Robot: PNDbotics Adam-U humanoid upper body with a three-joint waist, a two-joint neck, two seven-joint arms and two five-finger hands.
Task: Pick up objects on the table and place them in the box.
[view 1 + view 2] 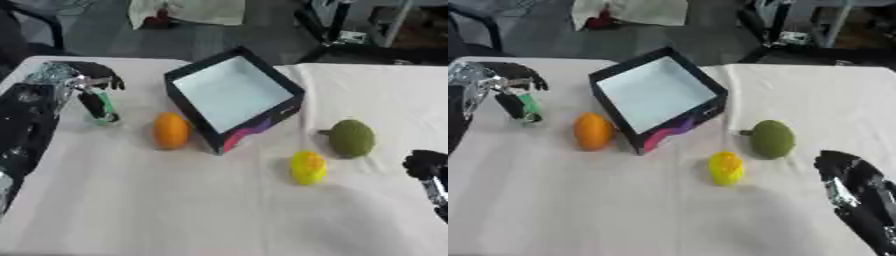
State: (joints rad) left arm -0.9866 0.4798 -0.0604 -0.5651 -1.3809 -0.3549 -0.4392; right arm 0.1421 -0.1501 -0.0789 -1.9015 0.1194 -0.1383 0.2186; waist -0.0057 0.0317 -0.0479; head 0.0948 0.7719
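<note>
Counter (pixel 175 210) covered in a white cloth. Box (pixel 232 97), black-walled with a pale bottom, sits tilted near the centre and holds nothing visible. An orange fruit (pixel 171 130) lies just beside the box's left corner. A yellow fruit (pixel 308 168) lies in front of the box to the right, and a green fruit (pixel 352 138) lies near it, further right. The left robot hand (pixel 86 80) is at the counter's left side, fingers open beside an upright green object (pixel 105 107) whose base rests on the cloth. The right robot hand (pixel 852 181) shows at the lower right edge, holding nothing; how far its fingers are open cannot be told.
</note>
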